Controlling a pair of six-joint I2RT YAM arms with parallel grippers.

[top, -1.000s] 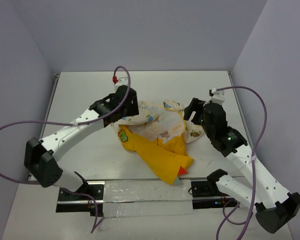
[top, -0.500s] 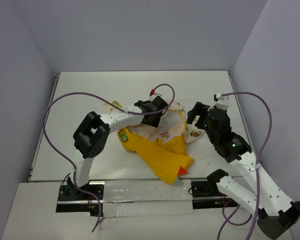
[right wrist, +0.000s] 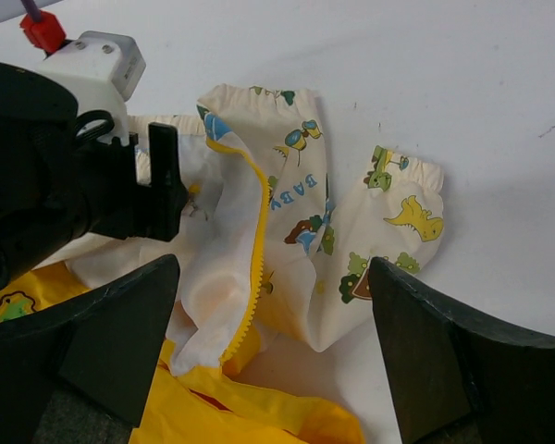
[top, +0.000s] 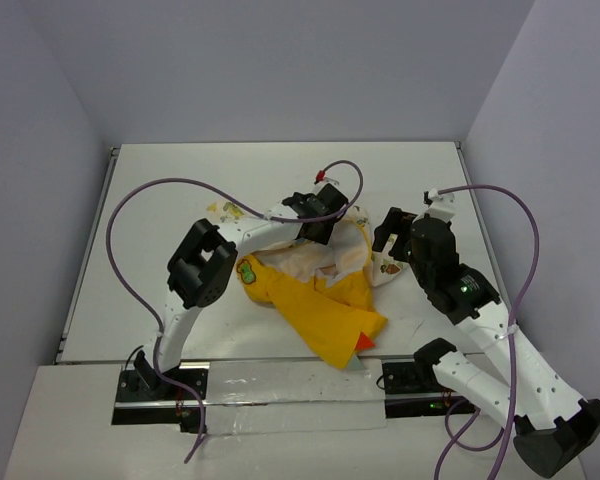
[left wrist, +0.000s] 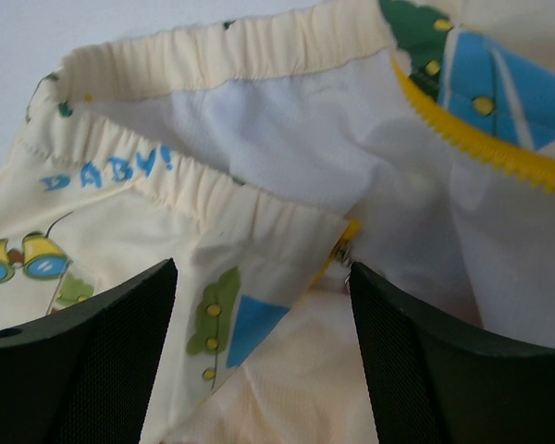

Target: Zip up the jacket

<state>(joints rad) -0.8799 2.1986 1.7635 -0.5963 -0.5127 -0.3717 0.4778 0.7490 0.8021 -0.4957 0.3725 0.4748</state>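
- One jacket on show: a small, soft cloth jacket point(top: 325, 305), bright yellow outside with a cream cartoon-print lining, lying crumpled and open in the middle of the white worktop point(top: 170, 180), between the two arms.
- It looks light and floppy. My read is that it will bunch and slide rather than hold shape, so one side needs pinning while the other pulls.
- The left end effector point(left wrist: 259, 361) is low over the cream folds, its fingers apart with cloth showing between them, nothing pinched.
- The right end effector point(right wrist: 273, 342) hangs above the printed sleeve, fingers spread wide, holding nothing.
- Where to grab? The yellow zipper teeth point(right wrist: 252, 242) run along the cream edge. A small metal piece point(left wrist: 344, 244) sits at the hem, possibly the slider, too small to be sure.
- Best hold, I'd judge: the hem just beside the teeth, not loose lining.
- The count: one jacket, one green patch point(top: 248, 272), one red tip point(top: 363, 342) in view, two end effectors.
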